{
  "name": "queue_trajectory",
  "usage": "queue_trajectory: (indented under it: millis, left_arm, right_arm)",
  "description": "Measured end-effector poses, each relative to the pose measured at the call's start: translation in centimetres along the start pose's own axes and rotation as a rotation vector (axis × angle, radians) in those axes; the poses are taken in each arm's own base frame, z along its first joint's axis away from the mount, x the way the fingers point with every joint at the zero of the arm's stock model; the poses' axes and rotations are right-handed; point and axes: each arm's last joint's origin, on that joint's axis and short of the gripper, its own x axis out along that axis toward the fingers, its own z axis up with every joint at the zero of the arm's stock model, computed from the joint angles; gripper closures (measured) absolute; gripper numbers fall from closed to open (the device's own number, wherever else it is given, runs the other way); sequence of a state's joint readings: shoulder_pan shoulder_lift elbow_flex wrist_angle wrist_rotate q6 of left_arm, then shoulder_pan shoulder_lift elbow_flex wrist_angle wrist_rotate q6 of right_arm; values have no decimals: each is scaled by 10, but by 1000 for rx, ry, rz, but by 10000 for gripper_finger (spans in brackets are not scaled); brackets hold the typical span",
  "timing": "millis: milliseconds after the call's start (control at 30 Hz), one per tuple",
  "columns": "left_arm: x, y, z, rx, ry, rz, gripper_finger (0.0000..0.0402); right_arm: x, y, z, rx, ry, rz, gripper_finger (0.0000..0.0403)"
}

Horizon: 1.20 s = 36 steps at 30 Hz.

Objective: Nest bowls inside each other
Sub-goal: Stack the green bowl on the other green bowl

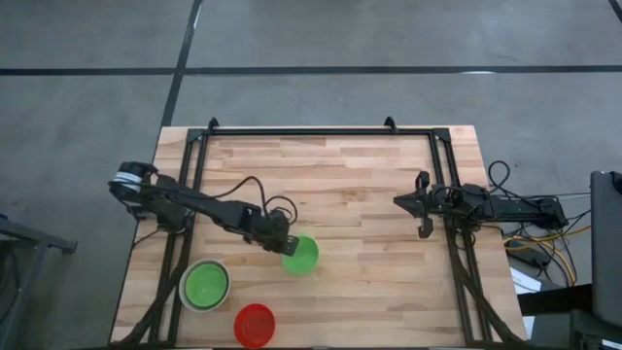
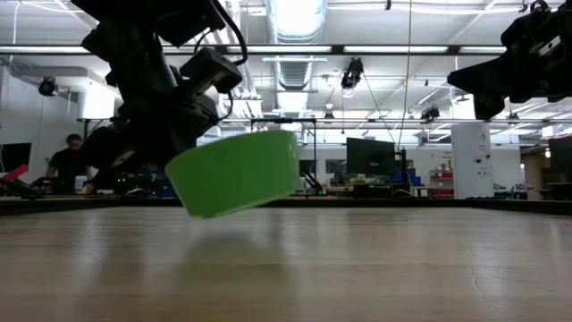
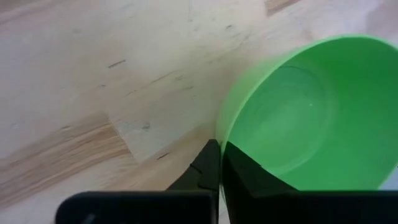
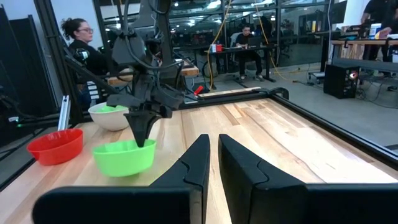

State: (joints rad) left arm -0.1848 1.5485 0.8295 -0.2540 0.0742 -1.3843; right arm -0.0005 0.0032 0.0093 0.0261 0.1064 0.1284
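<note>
A bright green bowl (image 1: 303, 257) (image 2: 237, 174) (image 4: 123, 158) sits tilted left of the table's middle, and my left gripper (image 1: 287, 246) (image 3: 219, 144) is shut on its rim. Near the front left stands a pale grey-white bowl (image 1: 185, 282) (image 4: 118, 119) with a second green bowl (image 1: 205, 285) nested inside it. At the front edge a red bowl (image 1: 255, 325) (image 4: 55, 146) rests on its base. My right gripper (image 1: 400, 202) (image 4: 214, 146) hangs shut by the right side, touching nothing. My left gripper pinches the green bowl's rim (image 3: 219, 134) on the side toward the table's left, one finger (image 3: 249, 180) inside the bowl and one (image 3: 208, 168) outside. The fingers slant down from the left. The bowl tilts, its far-from-gripper side raised; whether its low edge (image 2: 201, 213) touches the table I cannot tell.
Black rails (image 1: 321, 131) frame the wooden table top along its far, left and right sides. Bare wood (image 1: 360, 282) lies between the bowls and the right arm. People sit at desks in the room beyond the table.
</note>
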Motion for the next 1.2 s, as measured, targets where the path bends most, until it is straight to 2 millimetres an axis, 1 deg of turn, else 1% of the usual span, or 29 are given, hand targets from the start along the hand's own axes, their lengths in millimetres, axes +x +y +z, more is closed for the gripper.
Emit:
queue_trajectory:
  millis: [433,667,1000,1200]
  left_arm:
    - [-28,-8,0,146,-35,-84,397]
    - [-44,-10,-2,281,-53,-126,397]
    - [-62,-7,-6,454,-57,-118,397]
    - [-74,-8,-12,515,-77,-144,397]
  right_arm:
    - [0,0,0,0,0,0,369]
    - [0,0,0,1,0,0,369]
    - [0,0,0,1,0,0,369]
    - [0,0,0,1,-1,0,369]
